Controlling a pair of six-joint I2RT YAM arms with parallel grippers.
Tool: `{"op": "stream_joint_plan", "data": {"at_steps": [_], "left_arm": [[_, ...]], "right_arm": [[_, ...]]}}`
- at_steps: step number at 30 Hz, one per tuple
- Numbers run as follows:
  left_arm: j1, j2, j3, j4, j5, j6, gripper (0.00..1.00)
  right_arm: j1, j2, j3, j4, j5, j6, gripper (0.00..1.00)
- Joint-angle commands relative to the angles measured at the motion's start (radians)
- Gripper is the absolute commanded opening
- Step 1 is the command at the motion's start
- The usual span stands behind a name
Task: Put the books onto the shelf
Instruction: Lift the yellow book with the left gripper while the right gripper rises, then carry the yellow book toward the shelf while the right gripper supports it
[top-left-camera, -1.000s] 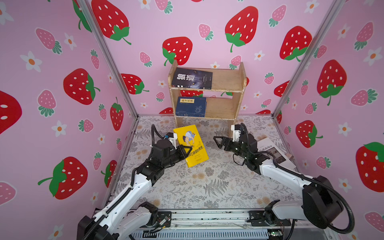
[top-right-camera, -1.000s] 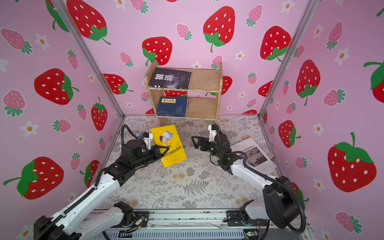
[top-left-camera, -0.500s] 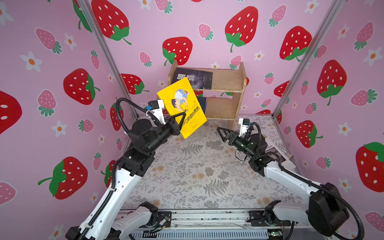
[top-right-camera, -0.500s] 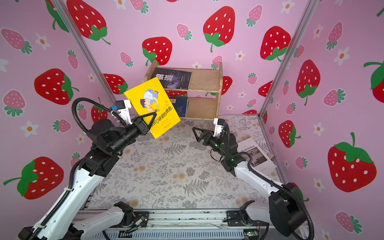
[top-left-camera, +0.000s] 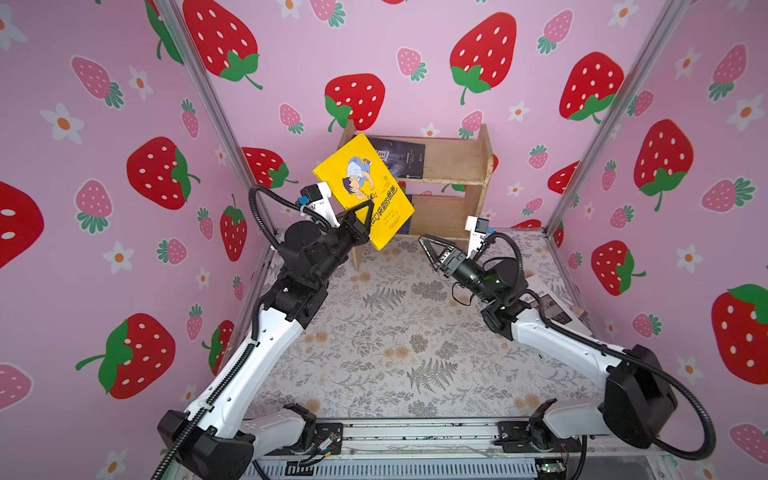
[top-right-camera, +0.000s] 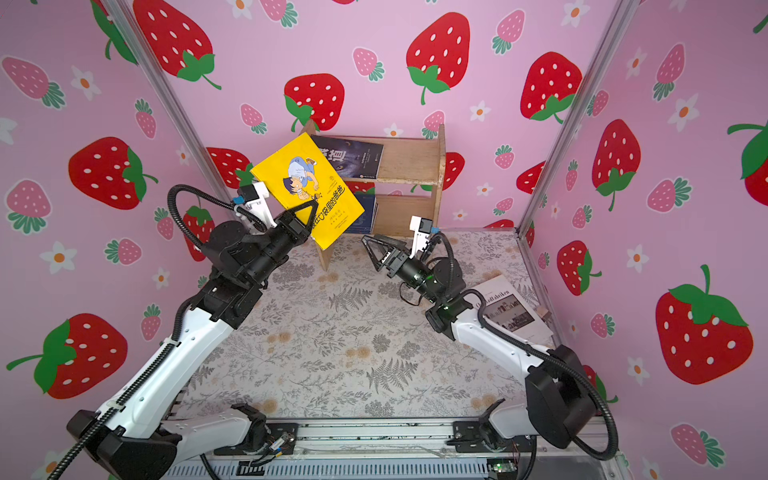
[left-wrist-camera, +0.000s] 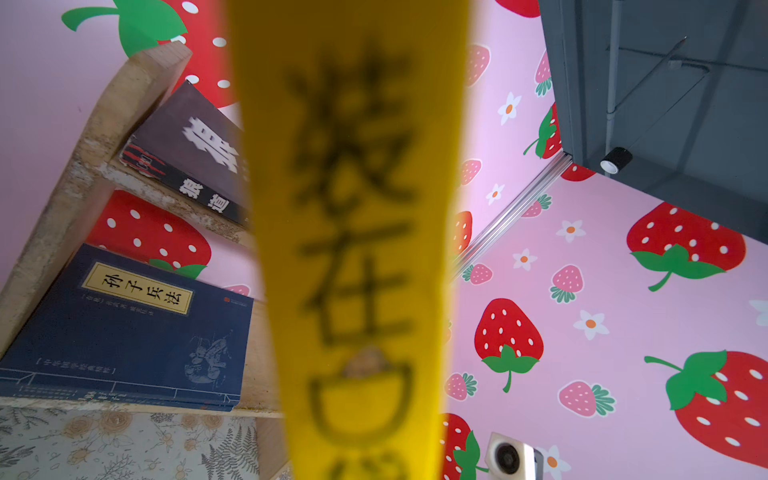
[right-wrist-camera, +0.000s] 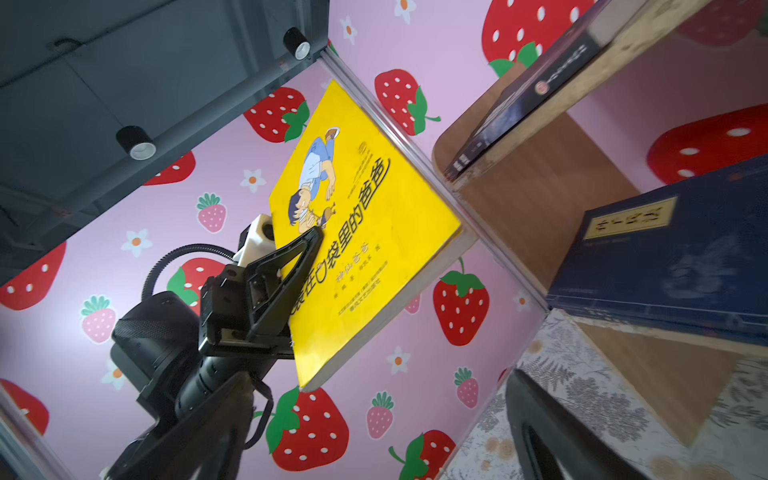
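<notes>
Left gripper (top-left-camera: 369, 206) clenched on the yellow book (top-left-camera: 365, 189), pinching the cover near its lower edge; grip also clear in right wrist view (right-wrist-camera: 318, 235). Book is up in the air, tilted, cover facing the camera, at about 11 o'clock from the worktop (top-left-camera: 395, 332) centre, in front of the shelf's left end and overlapping it in both top views (top-right-camera: 307, 187). Whether it touches the shelf: cannot tell. In the left wrist view the yellow book (left-wrist-camera: 357, 249) fills the middle, blurred.

Shelf (top-left-camera: 453, 166) stands at 12 o'clock against the back wall. Black book (top-right-camera: 353, 156) lies flat on the upper tier, left end. Navy books (left-wrist-camera: 124, 328) stacked flat on the lower tier, left end; count unclear.

Right gripper (top-left-camera: 428, 251) released, jaws spread wide, nothing between them, hovering above the worktop at about 1 o'clock, pointing left toward the yellow book. White book (top-right-camera: 511, 309) lies flat on the worktop at 3 o'clock, partly hidden by the right arm.
</notes>
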Motion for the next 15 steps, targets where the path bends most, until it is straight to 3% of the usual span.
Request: {"op": "stream_joint_plan", "data": {"at_steps": [1,12,15], "left_arm": [[0.003,-0.005,0.057,0.163,-0.011,-0.055,0.00],[0.004,0.040,0.003,0.251,0.041,-0.184,0.00],[0.003,0.052,-0.008,0.275,0.082,-0.216,0.00]], "right_arm": [[0.026,0.063,0.052,0.150,-0.057,0.085,0.93],[0.060,0.216,0.201,0.261,-0.074,0.156,0.84],[0.062,0.247,0.234,0.276,-0.075,0.178,0.74]]}}
